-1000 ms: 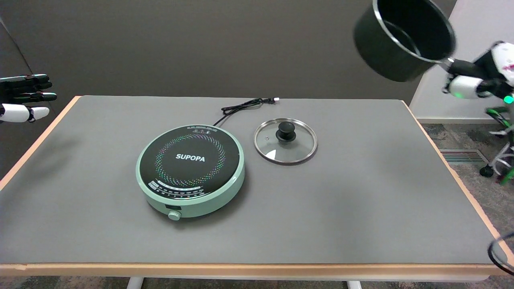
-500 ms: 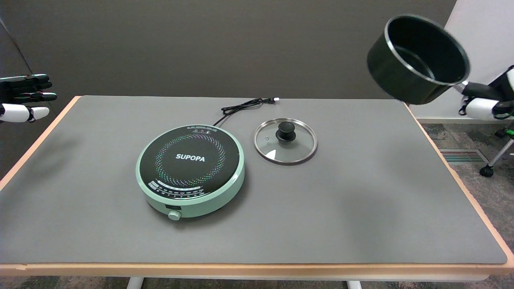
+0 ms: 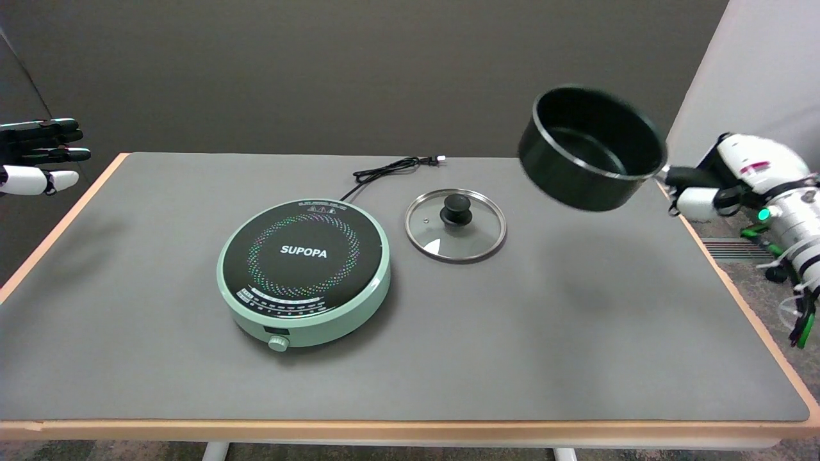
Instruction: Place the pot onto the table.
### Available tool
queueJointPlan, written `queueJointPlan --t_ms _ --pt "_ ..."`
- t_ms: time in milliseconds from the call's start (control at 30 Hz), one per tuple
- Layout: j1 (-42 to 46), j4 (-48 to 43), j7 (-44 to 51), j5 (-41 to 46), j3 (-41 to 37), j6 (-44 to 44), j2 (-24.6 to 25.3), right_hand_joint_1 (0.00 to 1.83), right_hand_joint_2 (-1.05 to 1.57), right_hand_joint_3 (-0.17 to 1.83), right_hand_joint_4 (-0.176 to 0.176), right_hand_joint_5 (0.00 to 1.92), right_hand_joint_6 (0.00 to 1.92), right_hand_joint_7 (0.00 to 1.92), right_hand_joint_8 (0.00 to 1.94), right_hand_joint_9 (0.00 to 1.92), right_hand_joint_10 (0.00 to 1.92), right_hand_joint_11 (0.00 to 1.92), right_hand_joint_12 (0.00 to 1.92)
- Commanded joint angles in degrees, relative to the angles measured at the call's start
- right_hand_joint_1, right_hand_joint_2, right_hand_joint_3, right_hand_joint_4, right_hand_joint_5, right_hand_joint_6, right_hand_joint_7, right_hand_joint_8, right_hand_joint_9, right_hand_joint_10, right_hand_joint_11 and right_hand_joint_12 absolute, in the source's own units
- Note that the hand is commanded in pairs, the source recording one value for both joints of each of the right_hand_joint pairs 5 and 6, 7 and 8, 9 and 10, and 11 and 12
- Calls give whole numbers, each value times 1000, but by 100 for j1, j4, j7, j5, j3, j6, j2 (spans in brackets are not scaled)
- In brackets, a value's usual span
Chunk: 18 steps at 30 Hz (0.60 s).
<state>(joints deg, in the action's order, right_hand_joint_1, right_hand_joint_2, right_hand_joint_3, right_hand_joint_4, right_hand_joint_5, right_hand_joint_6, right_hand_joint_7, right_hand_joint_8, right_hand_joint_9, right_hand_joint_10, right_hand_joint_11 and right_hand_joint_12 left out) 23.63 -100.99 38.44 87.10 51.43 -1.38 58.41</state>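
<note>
Pot in the air over the bench's far right, waiting to be set down.

The right hand [image 3: 708, 192] has its fingers [image 3: 695, 202] wrapped round the black handle, and the pot [image 3: 589, 150] juts out leftward from that grip, long axis running handle-to-bowl across the picture, mouth tipped up and toward the camera. It hangs clear of the grey bench [image 3: 576, 333], not touching anything, just right of and above the glass lid [image 3: 455, 224], with the green hotplate [image 3: 304, 272] farther left. Bare bench lies under and in front of the pot, so my read is that the move is down, levelling the base first so it doesn't land on an edge.
</note>
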Motion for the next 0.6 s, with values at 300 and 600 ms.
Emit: queueJointPlan --t_ms 300,600 --pt "801 -515 49 -559 1082 40 444 847 1340 1057 -93 1751 1751 1751 1751 1751 1751 1751 1751" --pt "473 -542 32 -605 1653 48 -75 848 1348 1056 -95 1735 1735 1735 1735 1735 1735 1735 1735"
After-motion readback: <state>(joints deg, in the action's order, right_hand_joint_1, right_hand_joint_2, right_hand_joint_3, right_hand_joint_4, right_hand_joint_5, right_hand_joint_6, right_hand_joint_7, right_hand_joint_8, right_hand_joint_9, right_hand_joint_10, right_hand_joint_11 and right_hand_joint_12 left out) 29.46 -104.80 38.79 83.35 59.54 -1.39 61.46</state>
